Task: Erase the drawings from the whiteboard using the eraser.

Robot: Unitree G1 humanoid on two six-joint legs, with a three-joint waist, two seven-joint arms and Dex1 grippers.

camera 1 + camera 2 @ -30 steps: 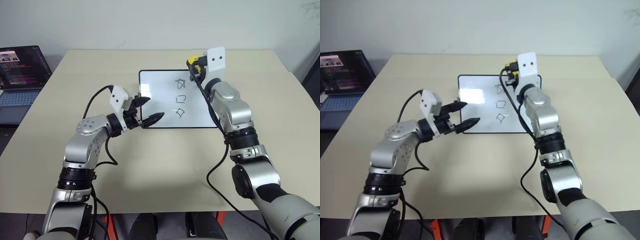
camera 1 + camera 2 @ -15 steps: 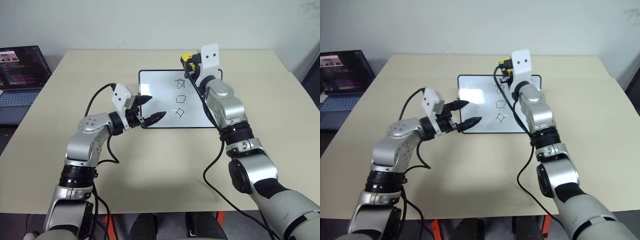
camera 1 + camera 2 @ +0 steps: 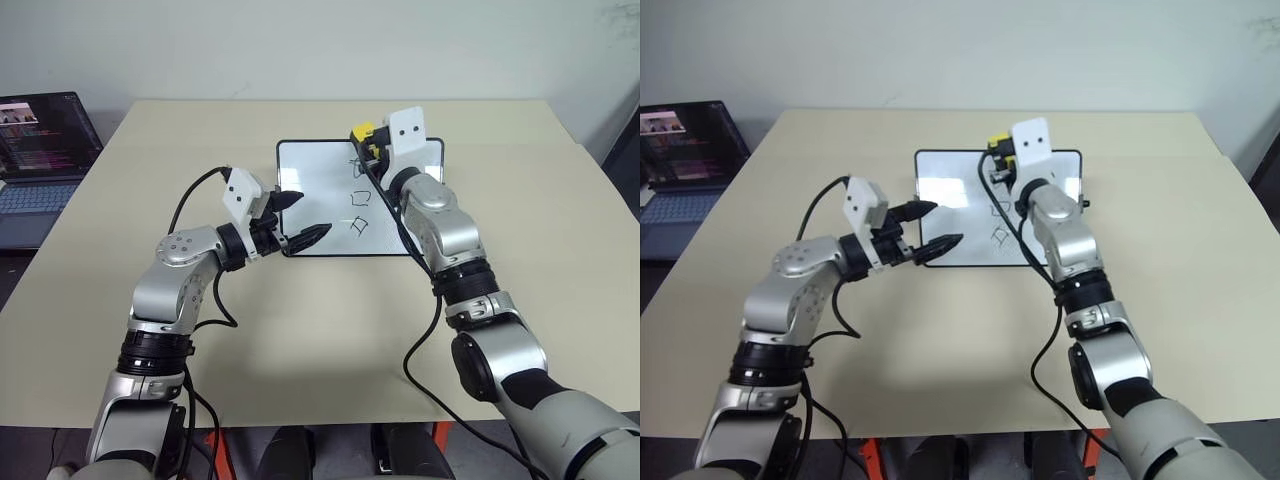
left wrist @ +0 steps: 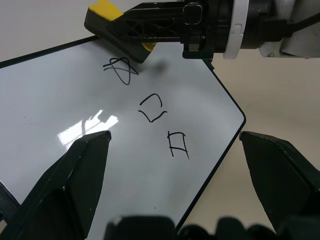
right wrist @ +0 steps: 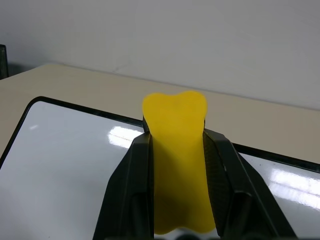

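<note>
Beige table (image 3: 300, 330): laptop (image 3: 40, 150) aside; left tool (image 3: 297, 217) wide; right tool (image 5: 176, 150) clamps eraser (image 5: 177, 160).

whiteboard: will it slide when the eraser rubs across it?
Likely. The whiteboard is thin, probably light, propped up at a tilt on the smooth table. The open left claw is at its near-left corner but not clamping it. It looks rigid, so it shouldn't flex.
</note>
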